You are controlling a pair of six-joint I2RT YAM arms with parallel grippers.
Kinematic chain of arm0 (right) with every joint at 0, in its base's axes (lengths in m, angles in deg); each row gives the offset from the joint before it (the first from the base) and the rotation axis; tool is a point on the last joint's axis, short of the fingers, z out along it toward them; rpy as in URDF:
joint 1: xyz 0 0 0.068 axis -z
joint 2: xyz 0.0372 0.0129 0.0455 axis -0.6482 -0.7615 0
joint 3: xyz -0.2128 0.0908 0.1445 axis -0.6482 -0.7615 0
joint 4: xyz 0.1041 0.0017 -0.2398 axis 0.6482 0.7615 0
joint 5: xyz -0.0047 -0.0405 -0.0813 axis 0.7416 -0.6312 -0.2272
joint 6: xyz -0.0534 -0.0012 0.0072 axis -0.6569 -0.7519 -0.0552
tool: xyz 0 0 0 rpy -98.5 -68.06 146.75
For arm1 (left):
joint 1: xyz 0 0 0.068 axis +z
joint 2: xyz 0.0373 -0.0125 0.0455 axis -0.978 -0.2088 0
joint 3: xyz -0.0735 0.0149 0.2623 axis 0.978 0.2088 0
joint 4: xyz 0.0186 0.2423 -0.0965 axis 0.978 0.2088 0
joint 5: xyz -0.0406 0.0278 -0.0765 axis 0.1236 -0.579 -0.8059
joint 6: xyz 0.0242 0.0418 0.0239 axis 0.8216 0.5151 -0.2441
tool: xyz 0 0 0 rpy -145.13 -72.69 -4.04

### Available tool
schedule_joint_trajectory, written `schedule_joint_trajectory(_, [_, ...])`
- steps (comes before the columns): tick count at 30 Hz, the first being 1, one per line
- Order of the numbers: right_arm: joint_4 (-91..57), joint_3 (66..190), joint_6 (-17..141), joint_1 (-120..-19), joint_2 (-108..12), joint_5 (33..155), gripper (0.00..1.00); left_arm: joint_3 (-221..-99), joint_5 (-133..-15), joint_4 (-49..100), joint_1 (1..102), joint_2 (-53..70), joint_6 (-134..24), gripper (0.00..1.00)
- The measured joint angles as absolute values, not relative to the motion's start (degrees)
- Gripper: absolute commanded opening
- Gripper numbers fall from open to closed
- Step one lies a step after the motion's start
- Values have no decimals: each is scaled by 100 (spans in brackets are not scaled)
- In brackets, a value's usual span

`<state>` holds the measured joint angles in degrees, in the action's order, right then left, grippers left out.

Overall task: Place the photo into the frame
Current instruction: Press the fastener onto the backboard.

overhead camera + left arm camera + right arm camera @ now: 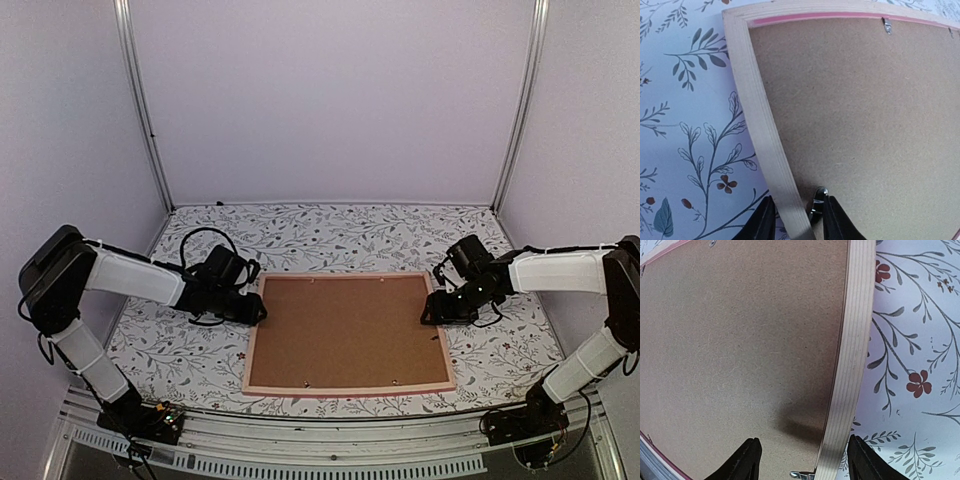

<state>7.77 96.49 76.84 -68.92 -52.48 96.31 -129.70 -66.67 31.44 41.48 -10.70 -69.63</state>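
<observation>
The frame [345, 389] lies back-up in the middle of the table, its pale rails around a plain brown backing board [345, 335]. The photo is out of view. My left gripper [258, 310] is at the left rail [755, 100]; my left gripper [795, 220] has one finger against the rail's outer side and the other against a small metal tab [817, 200] on the inner side. My right gripper [428, 312] is at the right rail [852, 340]. In its wrist view my right gripper [805, 462] stands open astride that rail, the left finger apart from it and the right against its outer side.
The table wears a floral cloth [190, 350] and white walls close it in on three sides. More metal tabs [886, 25] sit along the frame's inner edge, one [801, 474] by the right rail. A metal bar [320, 430] runs along the near edge.
</observation>
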Motion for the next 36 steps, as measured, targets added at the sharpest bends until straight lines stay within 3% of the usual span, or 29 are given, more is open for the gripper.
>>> schedule_joint_trajectory(12, [768,9649,7671,-6892,-5254,9633,63,-12662,-7148,2751,4306,-915,-7151,56])
schedule_joint_trajectory(19, [722,9642,7673,-6892,-5254,9638,63,-12550,-7137,2895,4347,-736,-7204,50])
schedule_joint_trajectory(36, [691,9636,7671,-6892,-5276,9638,63,-12533,-7069,2930,4476,-727,-7247,46])
